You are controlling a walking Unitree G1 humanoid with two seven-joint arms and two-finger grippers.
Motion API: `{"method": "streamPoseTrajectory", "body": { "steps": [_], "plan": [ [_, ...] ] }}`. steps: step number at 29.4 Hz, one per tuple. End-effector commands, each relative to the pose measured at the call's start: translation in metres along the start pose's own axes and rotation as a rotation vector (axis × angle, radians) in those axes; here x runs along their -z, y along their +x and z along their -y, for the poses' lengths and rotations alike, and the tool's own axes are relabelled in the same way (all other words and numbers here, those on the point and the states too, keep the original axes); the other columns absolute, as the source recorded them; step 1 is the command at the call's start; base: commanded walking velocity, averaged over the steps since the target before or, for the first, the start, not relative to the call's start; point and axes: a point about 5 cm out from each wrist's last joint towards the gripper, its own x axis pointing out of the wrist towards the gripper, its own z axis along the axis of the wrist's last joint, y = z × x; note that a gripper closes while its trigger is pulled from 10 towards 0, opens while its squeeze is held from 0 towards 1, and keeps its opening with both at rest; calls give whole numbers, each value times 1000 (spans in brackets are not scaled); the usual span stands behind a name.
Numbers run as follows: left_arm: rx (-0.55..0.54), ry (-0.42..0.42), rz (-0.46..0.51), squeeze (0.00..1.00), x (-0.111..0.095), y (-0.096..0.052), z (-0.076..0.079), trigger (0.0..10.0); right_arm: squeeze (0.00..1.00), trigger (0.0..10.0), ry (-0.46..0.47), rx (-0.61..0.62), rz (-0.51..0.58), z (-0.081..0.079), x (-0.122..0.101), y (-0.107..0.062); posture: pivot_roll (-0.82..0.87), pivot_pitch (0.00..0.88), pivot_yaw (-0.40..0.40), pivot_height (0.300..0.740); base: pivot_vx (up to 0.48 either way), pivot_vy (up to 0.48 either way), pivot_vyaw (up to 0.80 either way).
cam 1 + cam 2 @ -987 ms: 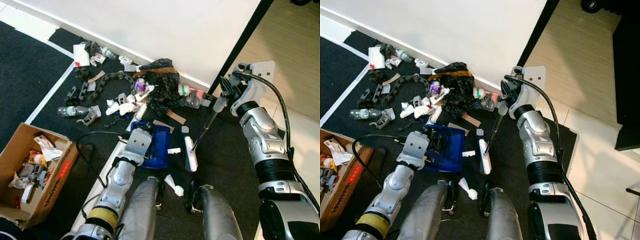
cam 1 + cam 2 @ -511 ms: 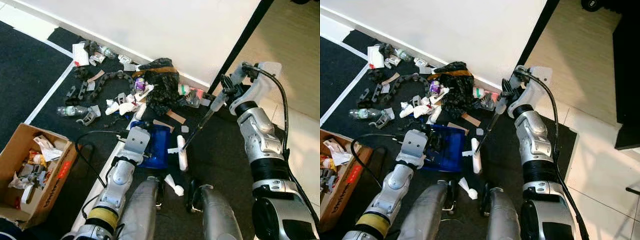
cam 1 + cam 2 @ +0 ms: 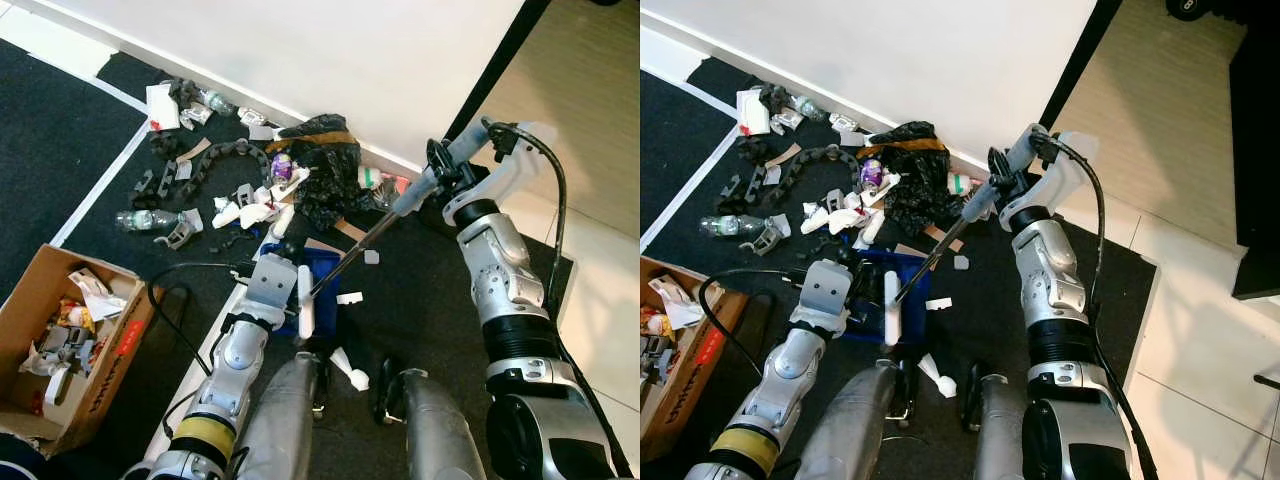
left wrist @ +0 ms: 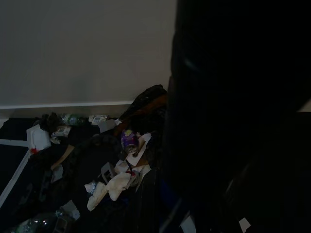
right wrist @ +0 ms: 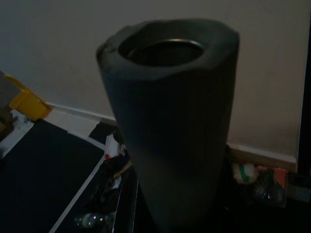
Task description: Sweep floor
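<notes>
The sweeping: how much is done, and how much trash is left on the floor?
Done: some trash sits in the cardboard box. In hand: the right gripper holds the broom, whose white head rests at the blue dustpan held by the left gripper. Left: the black bag, plastic bottle and scraps along the wall.
</notes>
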Motion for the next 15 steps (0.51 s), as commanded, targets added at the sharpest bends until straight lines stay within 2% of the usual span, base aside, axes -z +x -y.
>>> {"method": "streamPoseTrajectory", "body": {
  "steps": [1,11,14,15],
  "plan": [
    [131,-108,-127,0,25,-13,35,10000,0,10000,18,-19,42,-2,-5,-2,122,357,-31,740,0,0,0],
    [138,-108,-130,0,25,-13,36,10000,0,10000,-15,-33,187,5,-43,-2,109,360,-30,740,0,0,0],
    [140,-107,-130,0,25,-13,37,10000,0,10000,-68,-13,191,10,-49,-2,110,360,-29,740,0,0,0],
    [141,-108,-130,0,25,-13,37,10000,0,10000,-110,5,183,15,-52,-3,110,360,-29,740,0,0,0]
  ]
}}
